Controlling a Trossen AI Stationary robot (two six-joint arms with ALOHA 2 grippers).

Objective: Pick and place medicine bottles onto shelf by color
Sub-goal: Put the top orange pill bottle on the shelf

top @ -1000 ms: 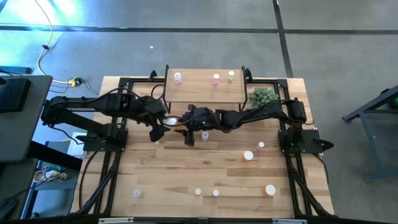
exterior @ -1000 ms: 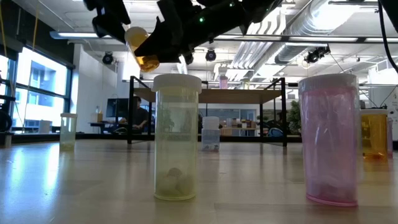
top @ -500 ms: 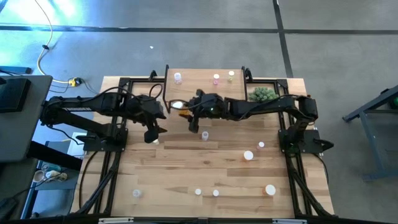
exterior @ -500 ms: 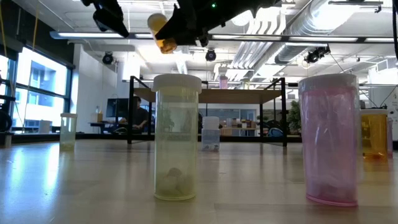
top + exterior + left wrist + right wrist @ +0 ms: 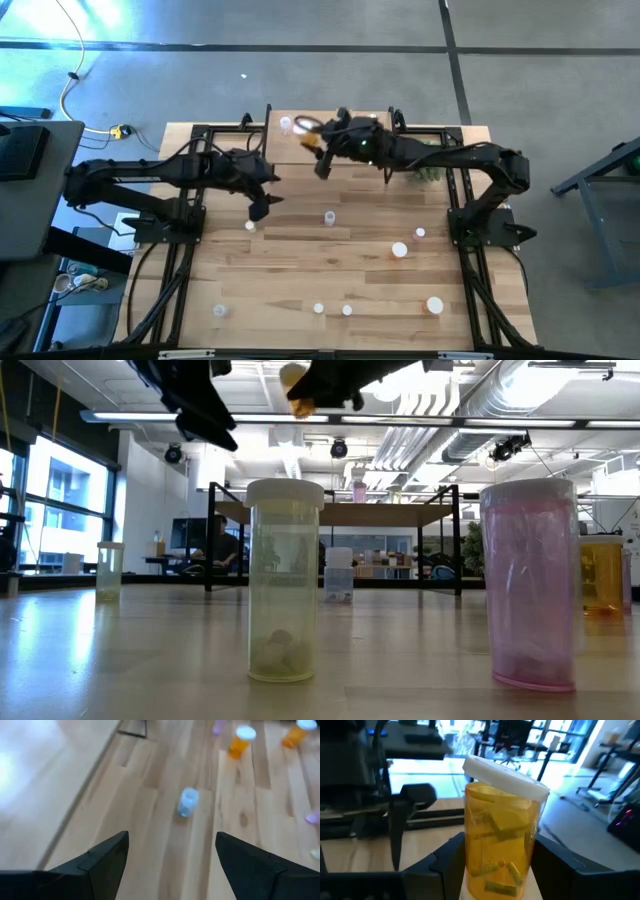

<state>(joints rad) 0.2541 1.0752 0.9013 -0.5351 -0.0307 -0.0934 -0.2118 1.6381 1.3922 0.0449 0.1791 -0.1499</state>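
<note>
Right tool (image 5: 314, 140) holds orange bottle (image 5: 499, 845) above shelf (image 5: 340, 148).

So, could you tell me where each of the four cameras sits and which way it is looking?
High view: overhead, straight down on the table, both arms and the shelf.
Low view: at tabletop height, looking across bottles toward the shelf; both arms overhead.
Left wrist view: looks down past the open left gripper at a clear bottle.
Right wrist view: looks past the right gripper, shut on the orange bottle.
Shared: the orange bottle also shows in the high and low views.
</note>
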